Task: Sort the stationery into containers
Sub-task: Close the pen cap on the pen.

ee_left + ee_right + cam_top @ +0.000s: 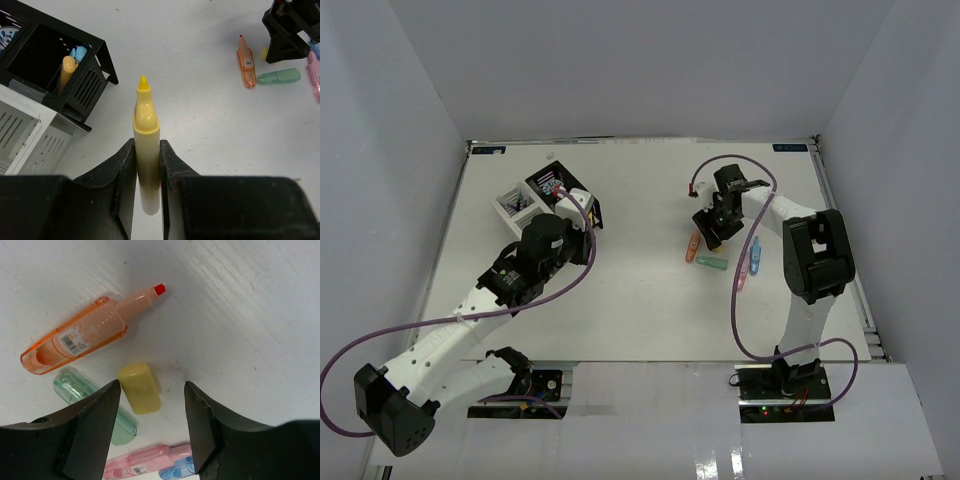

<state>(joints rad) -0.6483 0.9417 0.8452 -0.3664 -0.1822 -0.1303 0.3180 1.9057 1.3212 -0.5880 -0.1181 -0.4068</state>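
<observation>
Stationery lies in two spots on your white table [620, 310]. At the far left stands the organiser [532, 195], and the wrist view shows its black compartment [97, 75] next to a lower white compartment [35, 135]. An amber marker [66, 70] and a pale blue marker [79, 52] stand inside the black one. Your left gripper [147, 165] sits just beside that cluster, closed narrow on the yellow highlighter [146, 120]. The pen is clamped by its barrel, uncapped, with its chisel tip pointing away from the wrist and lifted off the surface. Your right gripper [152, 405] is over at the right half of the table. It is low over the loose group with its jaws spread wide and nothing gripped between them. Under and around it lie the orange highlighter [80, 337], uncapped with its red tip bare, the green highlighter [80, 390] just beside it, and the pink highlighter [135, 462] touching the blue highlighter [177, 472] a little farther out. Smallest of all, the yellow cap [140, 388] rests on the table between the open jaws, touching neither.
</observation>
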